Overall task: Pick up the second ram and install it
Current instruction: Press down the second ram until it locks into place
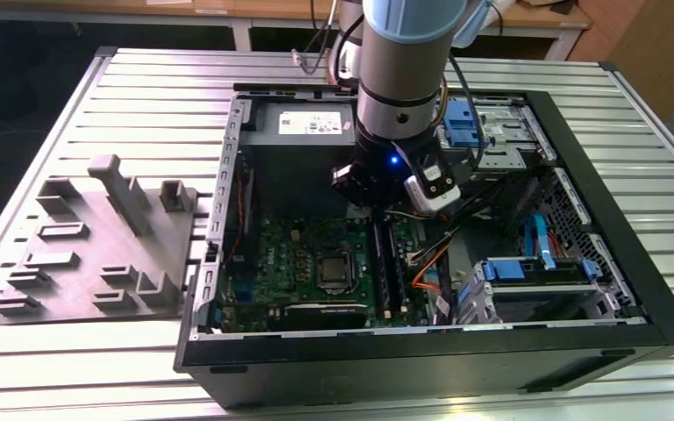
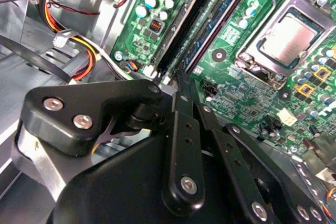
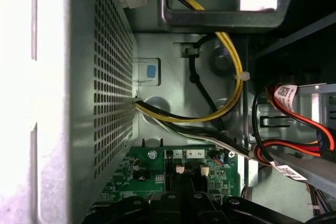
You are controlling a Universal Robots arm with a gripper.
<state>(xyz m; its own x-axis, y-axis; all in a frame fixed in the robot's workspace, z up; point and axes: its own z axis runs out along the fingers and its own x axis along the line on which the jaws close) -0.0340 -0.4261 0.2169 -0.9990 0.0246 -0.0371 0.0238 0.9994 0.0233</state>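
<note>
Scene: Universal Robots arm reaches down into an open PC case (image 1: 618,263) lying on a slatted metal table (image 1: 80,105); grey plastic tray (image 1: 91,254) w/ upright ribs sits on the table at the exterior view's left, well apart from the arm

Gripper: gripper (image 1: 375,215) hangs low over the green circuit board (image 1: 302,259), just above the long black slots (image 1: 386,272); in the second wrist view its black linkage (image 2: 178,145) points at the slot ends (image 2: 173,66)

Grip state: closed, as far as the wrist views show

Second ram: no dark stick w/ blue-white patch can be made out for sure; a thin dark edge runs along the slots in the second wrist view, but whether that is the stick, seated or half-in, can't be told

Other: CPU socket (image 2: 286,38) beside the slots; yellow & black cables (image 3: 210,108) against the case wall in the first wrist view

Step (judgement): looks like the install phase, arm at the slots, not at the tray

Next move calls for (judgement): stick square to the slot, straight downward press, even at both ends; cables nearby are a snag risk
</note>
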